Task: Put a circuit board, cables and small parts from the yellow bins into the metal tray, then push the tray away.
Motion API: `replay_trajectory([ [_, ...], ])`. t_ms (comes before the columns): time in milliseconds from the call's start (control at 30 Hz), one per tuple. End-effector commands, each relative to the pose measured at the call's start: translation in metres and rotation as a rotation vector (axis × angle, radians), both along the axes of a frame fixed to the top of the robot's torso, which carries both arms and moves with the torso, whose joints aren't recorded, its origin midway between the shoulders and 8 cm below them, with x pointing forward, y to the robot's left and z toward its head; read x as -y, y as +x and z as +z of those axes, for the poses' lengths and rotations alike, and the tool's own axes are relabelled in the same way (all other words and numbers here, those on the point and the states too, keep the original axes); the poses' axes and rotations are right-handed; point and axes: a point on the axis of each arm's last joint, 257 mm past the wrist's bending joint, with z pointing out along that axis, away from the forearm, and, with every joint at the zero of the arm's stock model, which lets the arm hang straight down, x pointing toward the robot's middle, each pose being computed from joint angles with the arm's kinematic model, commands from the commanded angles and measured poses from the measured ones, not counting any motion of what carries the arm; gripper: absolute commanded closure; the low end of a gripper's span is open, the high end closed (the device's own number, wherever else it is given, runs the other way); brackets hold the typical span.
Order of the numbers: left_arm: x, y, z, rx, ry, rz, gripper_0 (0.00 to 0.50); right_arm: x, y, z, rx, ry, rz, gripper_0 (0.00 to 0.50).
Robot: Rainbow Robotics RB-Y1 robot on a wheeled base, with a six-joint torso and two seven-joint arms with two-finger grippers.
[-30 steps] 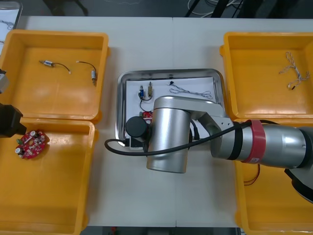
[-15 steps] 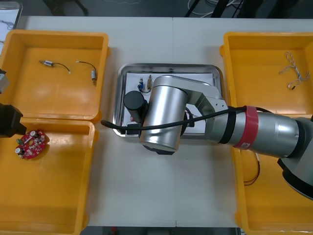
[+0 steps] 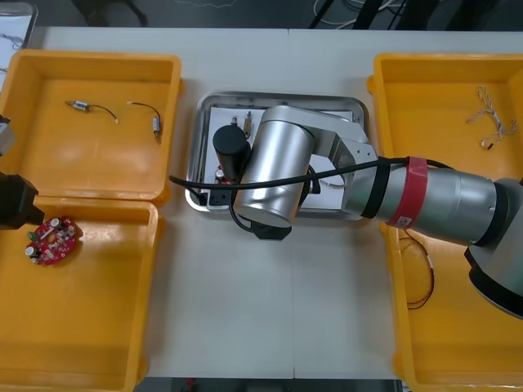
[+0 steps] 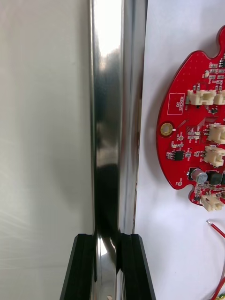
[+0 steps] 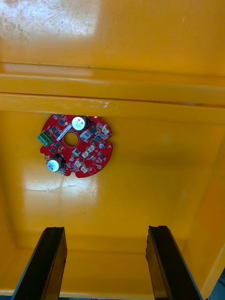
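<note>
The worktop (image 3: pixel 270 310) carries yellow bins (image 3: pixel 172 82) at each side and the metal tray (image 3: pixel 359 106) between them, toward the far edge. The right arm (image 3: pixel 441 204) reaches across from the robot's right and covers the near half of the tray, so it is much the nearer arm. The right gripper (image 4: pixel 107 236) has its fingers clenched on the tray's shiny rim (image 4: pixel 110 117). The rim runs lengthwise out from between them, with bare worktop on one side and the tray's white floor on the other. The wrist hides which stretch of rim this is; it looks like the middle of the near edge.

The tray holds a circuit board (image 4: pixel 197 136) just inside that rim, a red cable (image 4: pixel 215 228) and small parts (image 3: pixel 245 120). The loading therefore seems done and the push appears to be in hand, straight toward the far edge.

The left gripper (image 5: pixel 107 229) hangs with its fingers released over the near left bin, above a spare board (image 5: pixel 77 145).
</note>
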Motion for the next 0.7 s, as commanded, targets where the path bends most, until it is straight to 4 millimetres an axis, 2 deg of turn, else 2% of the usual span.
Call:
replay_trajectory([
  [33, -0.004, 0.001, 0.009, 0.034, 0.03, -0.047, 0.0, -0.03, 0.015, 0.034, 0.034, 0.046, 0.059, 0.5],
  [333, -0.004, 0.001, 0.009, 0.034, 0.03, -0.047, 0.0, -0.034, 0.029, 0.041, 0.024, 0.07, 0.063, 0.5],
  [700, -0.004, 0.001, 0.009, 0.034, 0.03, -0.047, 0.0, -0.033, 0.036, 0.047, 0.036, 0.04, 0.104, 0.5],
])
